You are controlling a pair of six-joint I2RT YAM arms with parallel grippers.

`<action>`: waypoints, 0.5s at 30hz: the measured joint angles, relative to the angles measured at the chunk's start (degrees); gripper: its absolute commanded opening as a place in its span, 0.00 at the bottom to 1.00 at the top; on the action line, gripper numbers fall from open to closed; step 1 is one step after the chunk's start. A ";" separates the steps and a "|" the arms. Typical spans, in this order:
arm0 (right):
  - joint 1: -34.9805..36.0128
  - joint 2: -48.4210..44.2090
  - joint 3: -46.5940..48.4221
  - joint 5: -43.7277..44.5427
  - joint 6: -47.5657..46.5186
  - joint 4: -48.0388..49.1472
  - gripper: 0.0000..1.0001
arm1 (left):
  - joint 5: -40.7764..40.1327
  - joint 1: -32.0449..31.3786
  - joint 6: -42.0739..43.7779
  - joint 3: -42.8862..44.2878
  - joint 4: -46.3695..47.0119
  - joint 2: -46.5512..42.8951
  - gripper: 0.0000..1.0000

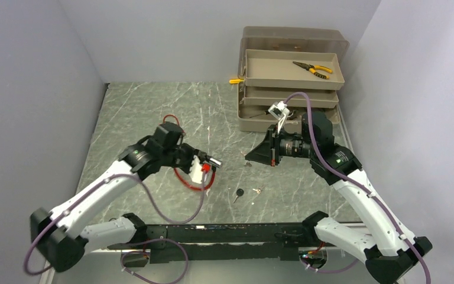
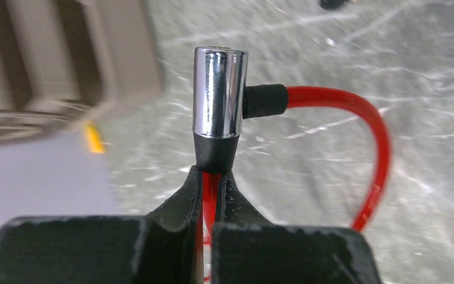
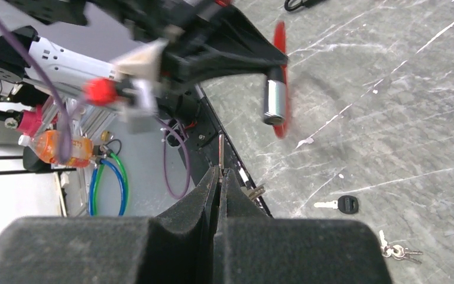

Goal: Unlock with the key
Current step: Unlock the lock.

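My left gripper [image 2: 213,174] is shut on the red cable [image 2: 378,148] of a cable lock, right under the black collar of its chrome cylinder [image 2: 219,92]. The cylinder stands straight out past the fingertips. From above, the left gripper [image 1: 204,161] holds the lock [image 1: 214,161] above the table, and the cable [image 1: 192,183] loops down behind it. My right gripper [image 3: 220,171] is shut on a thin metal key [image 3: 220,151] whose blade sticks out toward the lock cylinder [image 3: 275,100], a short gap away. The right gripper [image 1: 249,155] faces the left one.
A black-headed key [image 1: 238,193] and a small key bunch [image 1: 257,190] lie on the marble table between the arms. A tan tiered toolbox [image 1: 289,77] stands open at the back right with pliers [image 1: 313,69] in its top tray. A yellow handle [image 1: 235,81] pokes out at its left.
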 measured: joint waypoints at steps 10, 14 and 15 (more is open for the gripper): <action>9.99 5.86 2.62 2.97 -2.89 -8.59 0.00 | 3.15 -0.90 8.52 2.21 -2.14 -18.93 0.00; 17.73 8.81 7.28 7.78 -4.81 -11.72 0.00 | 2.64 -0.90 8.83 3.98 -3.69 -20.11 0.00; 18.64 9.14 8.11 8.52 -5.14 -12.04 0.00 | 2.45 -0.90 8.79 4.57 -3.82 -20.35 0.00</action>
